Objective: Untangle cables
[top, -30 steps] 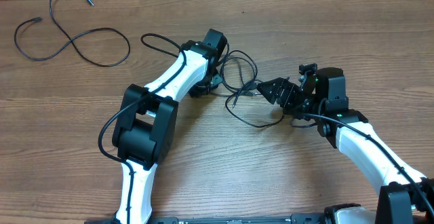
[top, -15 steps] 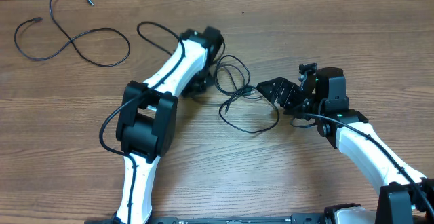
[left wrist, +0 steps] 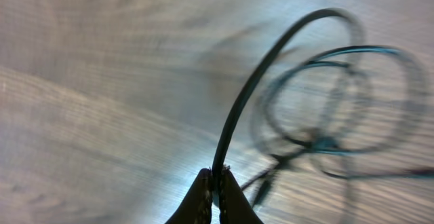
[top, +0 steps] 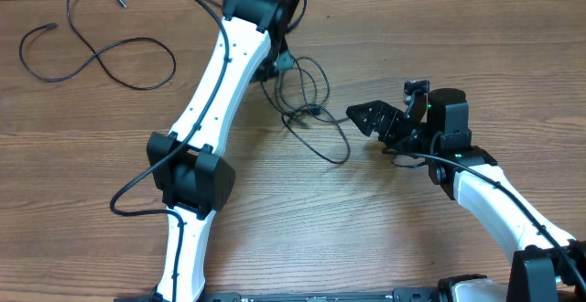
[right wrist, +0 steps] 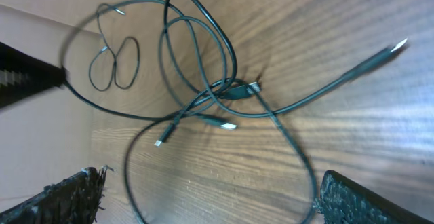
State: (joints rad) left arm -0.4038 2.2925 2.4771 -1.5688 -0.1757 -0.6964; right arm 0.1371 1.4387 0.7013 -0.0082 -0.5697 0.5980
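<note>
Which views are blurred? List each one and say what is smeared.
Left wrist: heavy motion blur, loops smeared, only the left tool and the cable it pinches fairly crisp. Right wrist: tangle sharp at centre, outer cable runs streaked. Overhead: left arm's upper end smeared, the rest sharp, evenly lit.

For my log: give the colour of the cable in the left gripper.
Black cable; the left wrist view shows it best.

Overhead straight down on whole table (top: 366, 238), left wrist higher, blurred, probably facing mid-table, right wrist lower, angled down, all three share cables (top: 314, 111) (left wrist: 239, 108) (right wrist: 230, 91)
</note>
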